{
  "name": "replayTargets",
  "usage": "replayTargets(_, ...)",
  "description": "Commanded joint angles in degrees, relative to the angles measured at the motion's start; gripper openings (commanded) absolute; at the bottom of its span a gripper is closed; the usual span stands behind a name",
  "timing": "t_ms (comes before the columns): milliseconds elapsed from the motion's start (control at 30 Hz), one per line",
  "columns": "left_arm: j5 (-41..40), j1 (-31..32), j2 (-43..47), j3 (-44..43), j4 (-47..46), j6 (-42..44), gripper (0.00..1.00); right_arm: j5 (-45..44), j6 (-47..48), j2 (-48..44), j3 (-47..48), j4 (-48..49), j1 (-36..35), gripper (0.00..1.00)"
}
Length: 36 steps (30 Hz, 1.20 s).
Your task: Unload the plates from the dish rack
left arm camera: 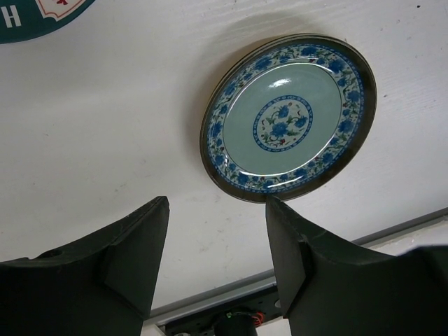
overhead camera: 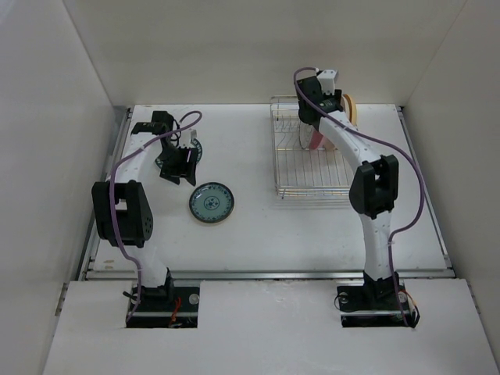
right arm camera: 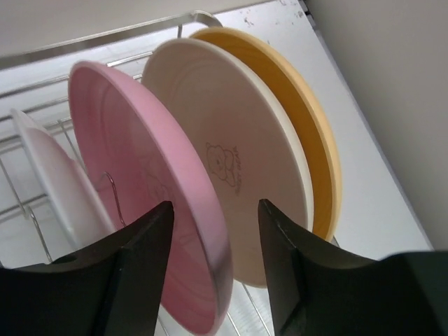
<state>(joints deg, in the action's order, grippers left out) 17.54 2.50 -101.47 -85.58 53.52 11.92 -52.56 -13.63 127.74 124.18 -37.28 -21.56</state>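
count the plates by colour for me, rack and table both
white plate: 1
pink plate: 1
cream plate with a bear print: 1
orange-yellow plate: 1
teal plate with blue flowers: 1
total: 5, four standing in the dish rack, the teal one flat on the table. A teal-edged round thing near it is too cut off to count.

One dish rack point(overhead camera: 312, 176), four upright plates (white point(right arm camera: 49, 175), pink point(right arm camera: 140, 140), cream point(right arm camera: 231, 126), orange-yellow point(right arm camera: 316, 140)), one teal plate point(overhead camera: 211, 202), two end effectors point(left arm camera: 217, 203) point(right arm camera: 215, 206)
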Motion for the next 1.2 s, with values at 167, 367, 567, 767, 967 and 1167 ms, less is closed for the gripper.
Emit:
replayTargets(167, 1.88, -0.22, -1.45, -3.98, 3.08, 0.12, 0.54, -1.50, 3.25, -13.04, -5.78, 4.05, -1.38, 0.58)
replayTargets(367, 1.88, -0.22, -1.45, -3.98, 3.08, 0.12, 0.54, 0.77, 3.87, -15.33, -6.41, 5.20, -3.66, 0.53)
replayTargets(567, 1.88, -0.22, -1.97, -3.98, 3.08, 0.12, 0.54, 12.30, 5.72, -11.04, 0.60, 3.80, -3.66, 0.42)
replayTargets(767, 2.94, -0.22, -2.59, -3.36, 3.61, 0.12, 0.54, 10.73, 5.72, -4.70, 1.24, 3.26, -3.14, 0.40)
replayTargets(967, 2.94, -0.22, -2.59, -2.84, 3.61, 0.12, 0.56, 4.22, 3.70, -3.20, 1.24, 2.56, -3.14, 0.38)
replayTargets(1167, 2.94, -0.22, -2.59, -2.84, 3.61, -0.41, 0.56, 3.96, 2.55, -2.07, -0.69, 2.03, -1.90, 0.38)
